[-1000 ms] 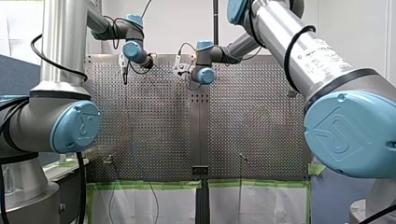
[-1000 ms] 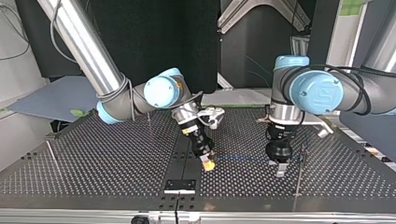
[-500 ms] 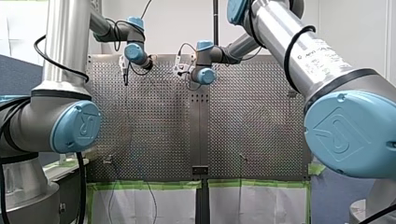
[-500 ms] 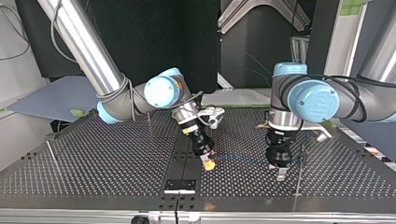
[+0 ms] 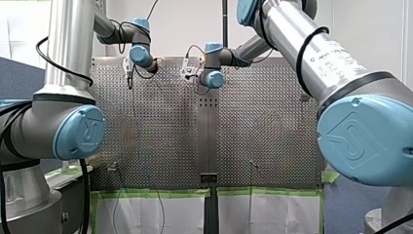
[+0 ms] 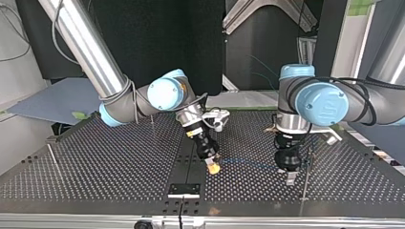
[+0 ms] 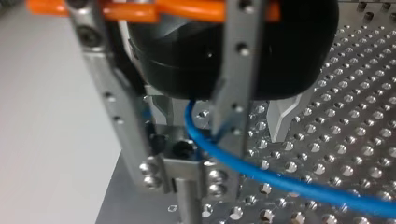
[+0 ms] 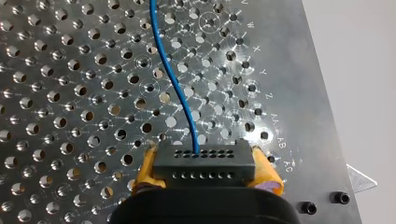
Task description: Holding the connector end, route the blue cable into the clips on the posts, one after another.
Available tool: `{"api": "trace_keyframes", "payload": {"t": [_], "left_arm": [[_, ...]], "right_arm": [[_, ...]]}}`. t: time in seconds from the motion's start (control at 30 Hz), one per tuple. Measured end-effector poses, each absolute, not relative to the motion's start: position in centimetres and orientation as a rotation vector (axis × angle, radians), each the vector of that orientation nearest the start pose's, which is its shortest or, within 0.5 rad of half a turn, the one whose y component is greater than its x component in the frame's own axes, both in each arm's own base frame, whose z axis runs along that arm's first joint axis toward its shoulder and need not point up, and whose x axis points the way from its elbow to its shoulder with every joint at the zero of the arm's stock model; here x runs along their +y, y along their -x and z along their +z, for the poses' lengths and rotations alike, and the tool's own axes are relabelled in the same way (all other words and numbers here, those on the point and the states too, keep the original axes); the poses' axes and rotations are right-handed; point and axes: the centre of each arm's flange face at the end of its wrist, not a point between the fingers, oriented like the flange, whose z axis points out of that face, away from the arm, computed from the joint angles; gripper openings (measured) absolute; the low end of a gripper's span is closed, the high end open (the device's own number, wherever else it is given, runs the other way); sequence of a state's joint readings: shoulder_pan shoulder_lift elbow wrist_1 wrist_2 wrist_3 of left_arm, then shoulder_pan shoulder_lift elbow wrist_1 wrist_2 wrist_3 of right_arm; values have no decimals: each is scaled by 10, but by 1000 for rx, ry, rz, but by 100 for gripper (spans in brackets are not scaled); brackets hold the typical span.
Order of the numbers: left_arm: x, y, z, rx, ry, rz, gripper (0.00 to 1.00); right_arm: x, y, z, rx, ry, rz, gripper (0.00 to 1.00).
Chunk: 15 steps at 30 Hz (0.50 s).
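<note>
Clearly, my right hand [image 8: 205, 173] is clenched on the black connector [image 8: 204, 161], beside letters W through AC on the surface [image 8: 70, 70]. From that connector the blue cable [image 8: 175, 79] runs to my left hand [image 6: 290, 174], released, fingers apart.

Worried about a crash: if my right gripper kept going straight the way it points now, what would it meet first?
Probably the perforated table: my right gripper tilts down toward it, and the connector in its jaws would touch first. The gap is unclear.
</note>
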<state>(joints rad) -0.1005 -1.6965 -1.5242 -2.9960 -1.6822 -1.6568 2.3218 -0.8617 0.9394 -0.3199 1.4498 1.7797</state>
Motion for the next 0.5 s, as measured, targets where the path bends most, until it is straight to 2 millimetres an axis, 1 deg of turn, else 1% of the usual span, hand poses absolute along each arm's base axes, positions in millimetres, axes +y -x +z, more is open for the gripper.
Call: {"api": "trace_keyframes", "payload": {"t": [0.13, 0.17, 0.2, 0.23, 0.27, 0.3, 0.33, 0.37, 0.4, 0.43, 0.47, 0.5], "left_arm": [[-174, -532, 466, 1492, 88, -45, 100], [-174, -531, 467, 1489, 92, -40, 94], [-173, -530, 468, 1487, 95, -37, 94], [-173, -530, 469, 1486, 97, -36, 80], [-173, -530, 470, 1484, 98, -35, 71], [-173, -529, 470, 1483, 99, -35, 71], [-173, -529, 470, 1483, 100, -35, 58], [-173, -529, 470, 1483, 101, -35, 50], [-173, -529, 470, 1482, 101, -36, 50], [-173, -529, 470, 1482, 101, -36, 41], [-173, -529, 470, 1481, 101, -37, 27], [-173, -529, 471, 1480, 101, -38, 27]], "right_arm": [[-477, -644, 381, 946, 2025, -2753, 0], [-477, -644, 381, 946, 2025, -2752, 0], [-477, -644, 381, 946, 2025, -2752, 0], [-477, -644, 381, 946, 2025, -2752, 0], [-477, -644, 381, 947, 2026, -2752, 0], [-476, -644, 381, 947, 2026, -2751, 0], [-476, -644, 381, 947, 2026, -2751, 0], [-476, -644, 381, 947, 2026, -2751, 0], [-476, -644, 381, 947, 2026, -2750, 0], [-476, -644, 381, 947, 2027, -2750, 0], [-476, -644, 381, 947, 2027, -2750, 0], [-476, -644, 381, 947, 2027, -2749, 0]]}}
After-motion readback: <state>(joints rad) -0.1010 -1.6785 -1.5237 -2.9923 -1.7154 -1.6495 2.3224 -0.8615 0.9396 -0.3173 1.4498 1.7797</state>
